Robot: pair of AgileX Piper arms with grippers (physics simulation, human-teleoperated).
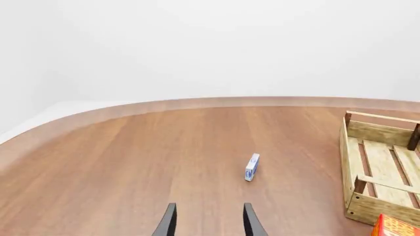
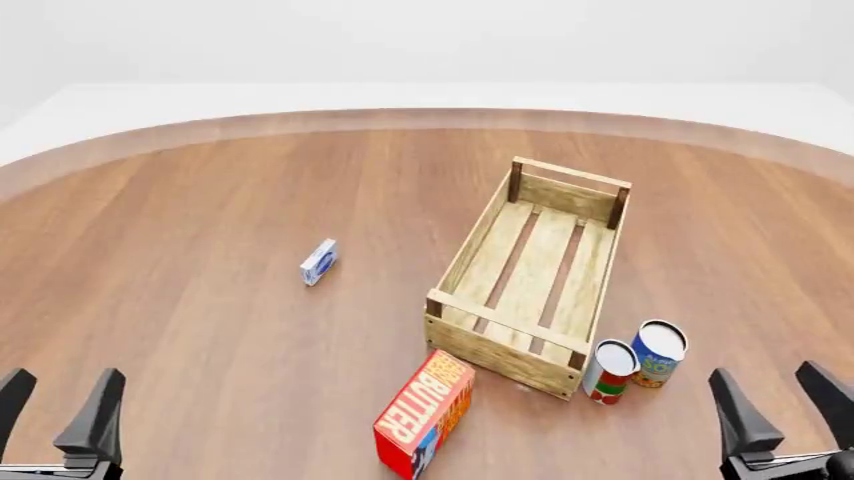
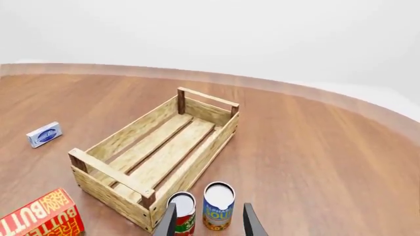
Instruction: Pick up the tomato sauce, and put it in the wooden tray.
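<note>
Left wrist view: the left gripper [image 1: 208, 221] has its jaws spread, holding nothing, above the surface [image 1: 131, 162]. Front view: the tomato sauce [image 2: 610, 372] stands upright beside the wooden tray [image 2: 531, 276], just to the left of the right gripper [image 2: 787, 405]. Right wrist view: those jaws are spread, the can just ahead.

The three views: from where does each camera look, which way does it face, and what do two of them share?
Front view: fixed above and behind the arms, facing forward and down at the wooden tray; both open end effectors show, left and right.
Left wrist view: behind the left end effector, facing a small blue-and-white box.
Right wrist view: behind the right end effector, facing the tomato sauce.
Both wrist views share the tray.
</note>
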